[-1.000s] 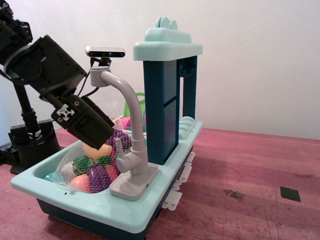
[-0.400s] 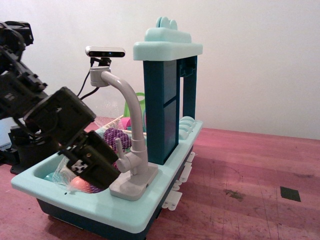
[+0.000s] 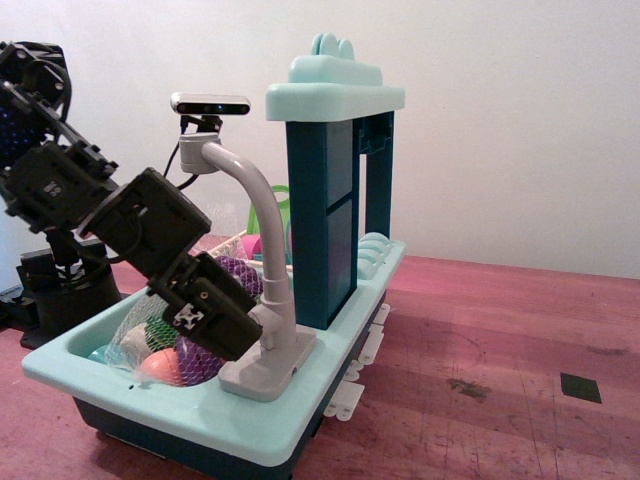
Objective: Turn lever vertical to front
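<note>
Claw [image 3: 240, 335] pressed against faucet body [image 3: 268, 325], covering lever; grip state cannot be told. Netted toy food [image 3: 160, 345] in sink [image 3: 60, 365].

pincer [image 3: 243, 335] risen slightly and moved right against the faucet body, lever now hidden behind it

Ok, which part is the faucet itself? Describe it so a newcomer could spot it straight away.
Start at the toy sink unit, pale teal with a dark blue tower. On its front rim stands the grey faucet, its flat base beside the net bag of toy food. It is the only grey piece, with a tall curved spout; the black end effector is up against its body.
</note>
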Tool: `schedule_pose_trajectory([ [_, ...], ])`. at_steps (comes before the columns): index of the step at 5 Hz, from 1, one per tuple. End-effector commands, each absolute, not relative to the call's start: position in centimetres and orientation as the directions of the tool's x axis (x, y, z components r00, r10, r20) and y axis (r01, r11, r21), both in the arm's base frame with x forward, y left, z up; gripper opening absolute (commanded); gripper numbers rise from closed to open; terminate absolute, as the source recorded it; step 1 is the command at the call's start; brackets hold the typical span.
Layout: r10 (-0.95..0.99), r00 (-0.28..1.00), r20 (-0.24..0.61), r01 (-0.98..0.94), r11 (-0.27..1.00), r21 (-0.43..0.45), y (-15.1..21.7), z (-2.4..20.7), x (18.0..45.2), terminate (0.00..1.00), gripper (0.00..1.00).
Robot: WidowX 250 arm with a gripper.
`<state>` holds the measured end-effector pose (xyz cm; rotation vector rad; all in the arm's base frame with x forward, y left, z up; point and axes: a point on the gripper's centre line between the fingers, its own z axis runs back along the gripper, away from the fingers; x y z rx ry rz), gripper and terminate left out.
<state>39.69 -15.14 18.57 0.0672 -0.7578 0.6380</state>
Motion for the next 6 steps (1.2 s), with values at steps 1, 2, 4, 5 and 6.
schedule_pose_trajectory([
  [1,0.539,0.493,0.683,-0.546,0.803,-0.24,-13.6,22.0,41.0,0.0,1.0],
  [2,0.547,0.486,0.681,-0.55,0.797,-0.248,-13.6,21.5,40.7,0.0,1.0],
  [4,0.565,0.48,0.671,-0.563,0.785,-0.259,-13.7,20.8,38.0,0.0,1.0],
  [5,0.571,0.476,0.669,-0.57,0.779,-0.26,-13.6,20.7,36.5,0.0,1.0],
  [6,0.575,0.471,0.669,-0.573,0.776,-0.263,-13.2,20.3,35.6,0.0,1.0],
])
